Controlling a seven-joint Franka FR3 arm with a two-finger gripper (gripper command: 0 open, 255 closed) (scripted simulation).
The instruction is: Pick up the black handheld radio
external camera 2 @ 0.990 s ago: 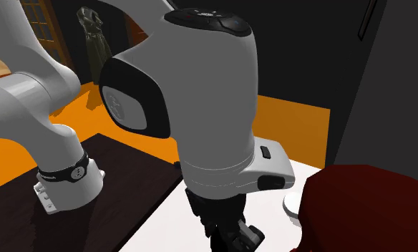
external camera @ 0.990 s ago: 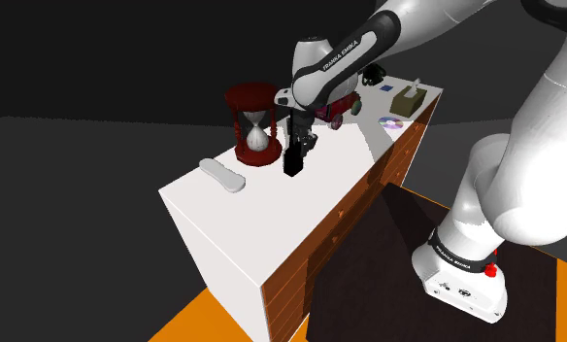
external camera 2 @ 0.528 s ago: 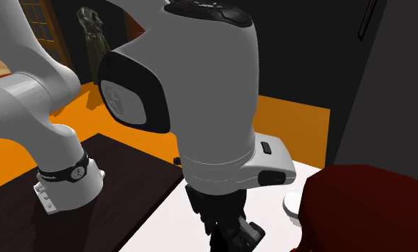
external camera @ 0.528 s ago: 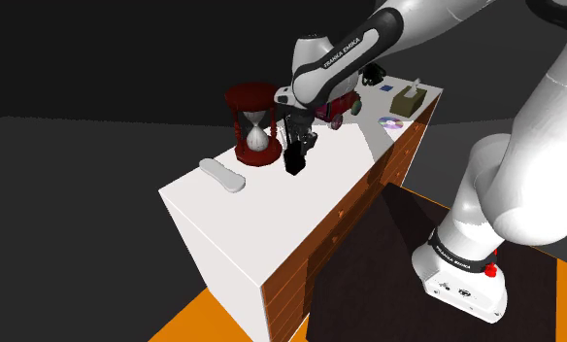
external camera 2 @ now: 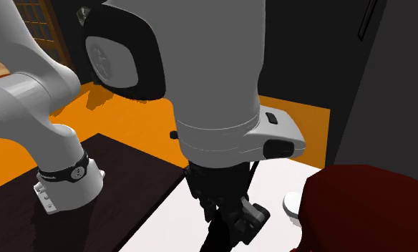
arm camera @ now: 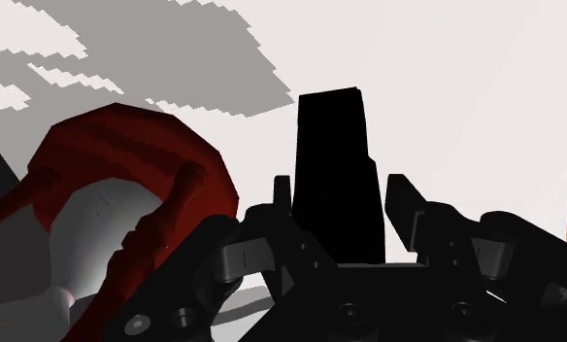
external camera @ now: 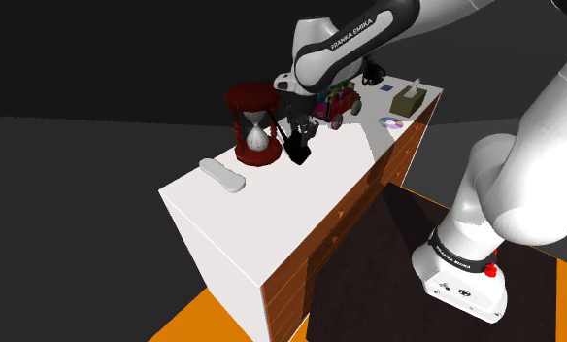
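The black handheld radio (external camera: 298, 152) hangs a little above the white tabletop (external camera: 272, 209), just to the right of the red hourglass (external camera: 252, 122) in the shoulder view. My gripper (external camera: 297, 142) is shut on it from above. In the wrist view the radio (arm camera: 336, 165) is a black slab clasped between the two fingers (arm camera: 283, 194), with the white top beneath it and the hourglass (arm camera: 126, 204) close beside the gripper (arm camera: 339, 190). In the second exterior view the gripper (external camera 2: 227, 218) hangs under the white wrist, over the table's edge.
A white remote-like object (external camera: 221, 176) lies on the near side of the hourglass. Further along the top sit a red toy (external camera: 338, 105), a disc (external camera: 392, 122) and a tan tissue box (external camera: 408, 100). The cabinet has wooden drawer fronts (external camera: 340, 228); the floor is orange.
The gripper has risen with the radio clasped in it, lifting it off the tabletop and slightly toward the far end; the wrist stands higher in the second exterior view.
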